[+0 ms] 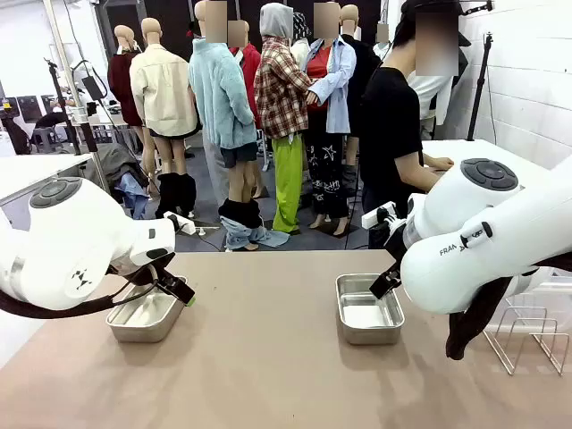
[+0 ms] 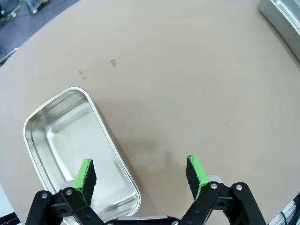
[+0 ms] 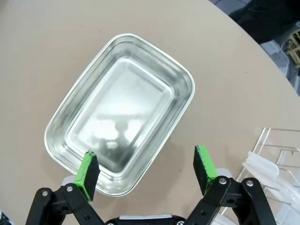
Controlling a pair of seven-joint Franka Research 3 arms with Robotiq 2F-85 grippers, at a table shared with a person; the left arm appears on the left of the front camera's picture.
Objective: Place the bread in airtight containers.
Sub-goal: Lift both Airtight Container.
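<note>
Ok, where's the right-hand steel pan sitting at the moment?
In the front view the right-hand steel pan sits empty on the table, right of centre, directly below the open right gripper; the other pan sits far to its left.

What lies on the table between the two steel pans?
In the front view, only bare tabletop lies between the left pan and the right pan.

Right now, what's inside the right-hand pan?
Nothing: the pan is uncovered and shows a bare steel floor with only reflections. The open right gripper hovers above it; one finger covers a bit of the near rim, so that edge is unseen.
</note>
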